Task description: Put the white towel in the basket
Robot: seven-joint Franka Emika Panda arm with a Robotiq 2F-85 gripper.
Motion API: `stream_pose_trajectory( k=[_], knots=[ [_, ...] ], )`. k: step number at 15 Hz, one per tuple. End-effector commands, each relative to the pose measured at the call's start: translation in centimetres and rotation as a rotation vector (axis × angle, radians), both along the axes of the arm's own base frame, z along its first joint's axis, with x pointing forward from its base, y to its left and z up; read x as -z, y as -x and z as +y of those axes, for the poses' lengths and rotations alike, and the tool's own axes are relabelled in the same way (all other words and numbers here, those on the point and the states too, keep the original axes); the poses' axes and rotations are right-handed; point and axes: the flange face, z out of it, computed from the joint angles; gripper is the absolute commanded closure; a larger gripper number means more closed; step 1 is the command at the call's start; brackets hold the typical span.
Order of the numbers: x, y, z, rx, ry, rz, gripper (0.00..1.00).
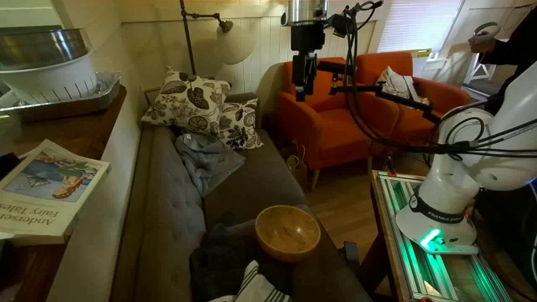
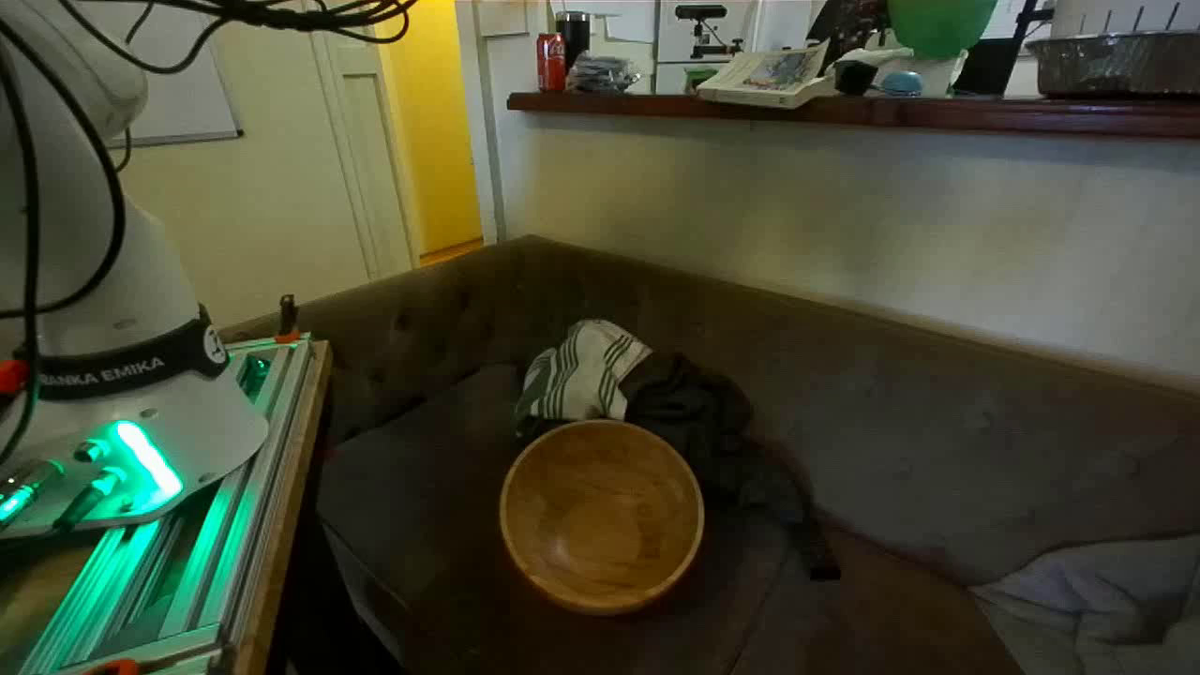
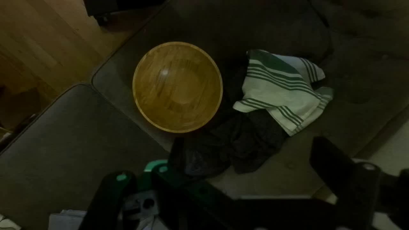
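A white towel with green stripes lies crumpled on the grey sofa, seen in both exterior views (image 1: 261, 288) (image 2: 583, 373) and in the wrist view (image 3: 281, 89). A round wooden bowl stands upright and empty beside it in both exterior views (image 1: 288, 230) (image 2: 602, 520) and in the wrist view (image 3: 179, 86); no other basket shows. A dark cloth (image 3: 239, 140) lies between and partly under the towel. My gripper (image 1: 303, 95) hangs high above the sofa. In the wrist view, its fingers (image 3: 249, 142) are wide apart with nothing between them.
A grey-blue cloth (image 1: 205, 157) and patterned pillows (image 1: 188, 100) lie farther along the sofa. Its backrest (image 1: 176, 214) runs along a wall with a ledge holding a book (image 1: 50, 188). A lamp (image 1: 237, 42) and orange armchairs (image 1: 335, 121) stand behind the gripper.
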Motion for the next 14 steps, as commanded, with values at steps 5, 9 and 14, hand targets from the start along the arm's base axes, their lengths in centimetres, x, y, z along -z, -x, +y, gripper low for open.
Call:
stream_pose_trajectory(
  k=[5, 9, 14],
  knots=[
    [1.4, -2.2, 2.8, -0.026, -0.021, 0.001, 0.00],
    [4.2, -5.5, 8.2, -0.055, -0.002, 0.018, 0.00],
    [9.0, -8.4, 13.2, 0.087, 0.082, 0.009, 0.00]
  ],
)
